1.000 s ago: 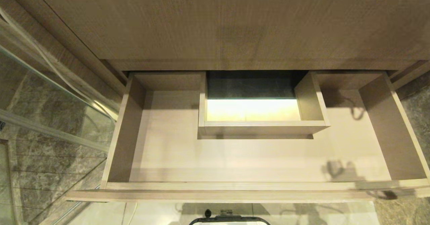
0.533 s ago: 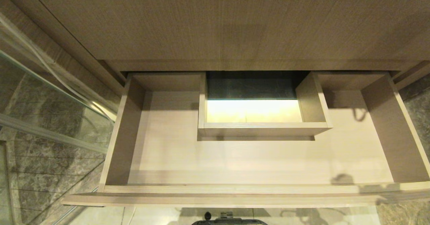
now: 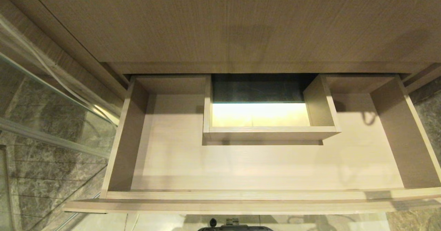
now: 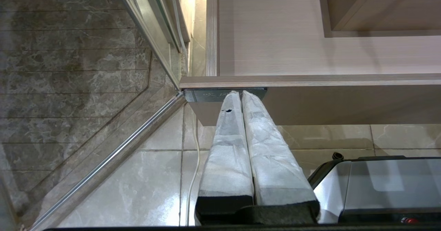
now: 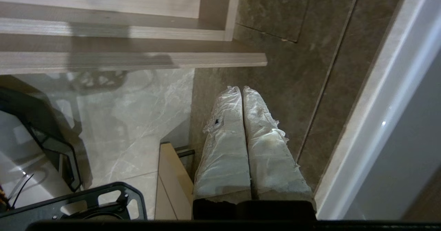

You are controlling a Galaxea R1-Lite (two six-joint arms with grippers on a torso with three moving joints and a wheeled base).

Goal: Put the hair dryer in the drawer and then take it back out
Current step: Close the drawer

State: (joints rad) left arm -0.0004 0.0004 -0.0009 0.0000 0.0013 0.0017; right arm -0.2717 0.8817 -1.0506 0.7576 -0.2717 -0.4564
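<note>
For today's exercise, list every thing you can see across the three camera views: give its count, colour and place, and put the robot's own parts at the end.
drawer: one, light wood-grain, pulled open below the cabinet, nothing inside.
boxed cut-out: one, same wood, mid-back of the drawer.
dark label: one, on the drawer front.
cabinet panel: one, darker wood-grain, above the drawer.
glass partition: one, clear, left of the drawer.
floor tiles: pale marble, below the drawer front.
hair dryer: none in view.
robot base: one, grey and black, on the floor.
left gripper: one, white-wrapped, jaws shut, before the label.
right gripper: one, white-wrapped, jaws shut, beside the drawer's right front corner.
</note>
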